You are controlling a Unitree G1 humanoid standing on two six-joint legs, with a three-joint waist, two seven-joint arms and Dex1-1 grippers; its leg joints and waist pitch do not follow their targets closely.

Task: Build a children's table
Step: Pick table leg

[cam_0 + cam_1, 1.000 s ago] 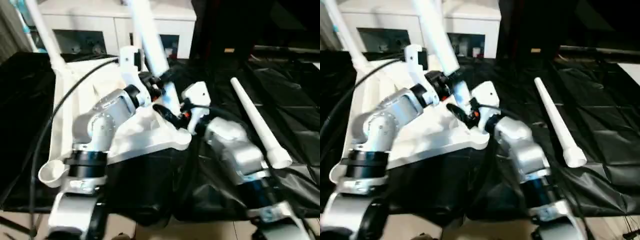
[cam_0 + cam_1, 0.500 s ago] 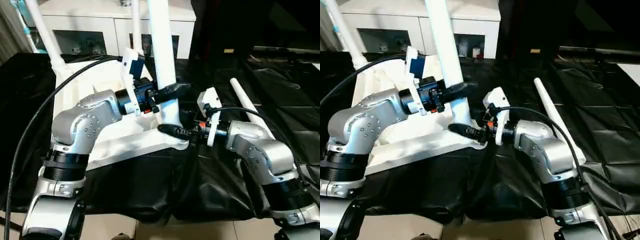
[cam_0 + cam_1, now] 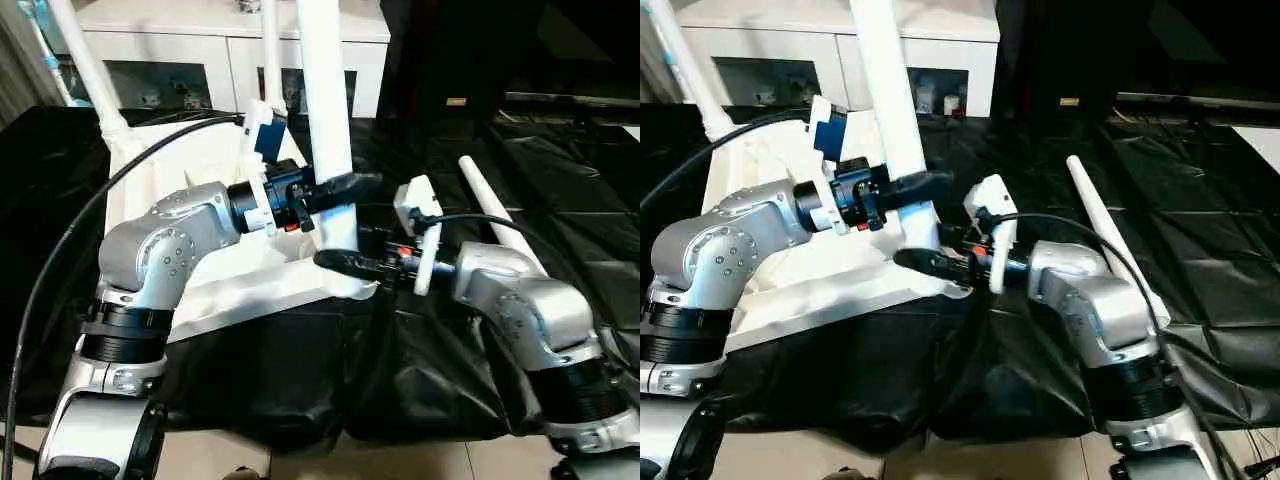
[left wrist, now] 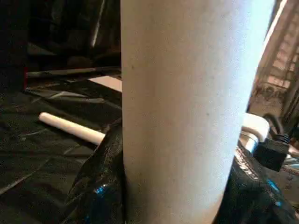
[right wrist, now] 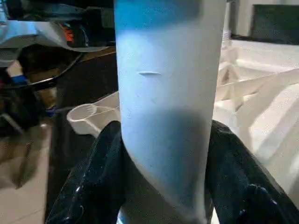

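Children's table, small white plastic, w/ its ribbed rectangular top point(image 3: 215, 165) lying underside-up on the black-draped counter point(image 3: 560, 215), left-centre of the head view. One long tapered white tube leg point(image 3: 328, 110) stands near upright at the top's near corner socket, centre frame. Left gripper point(image 3: 335, 186) jaws clamp that leg partway up; right gripper point(image 3: 345, 262) jaws sit around its base just above the socket, looks like a grip but contact not certain. Two more legs rise at upper left. A spare white tube leg point(image 3: 500, 225) lies flat on the cloth, right of centre.

Handling, my read: leg is light, hollow, stiff but smooth, so prob slippery. Best held low near the thick end for push-in force, w/ the upper hold keeping it straight.
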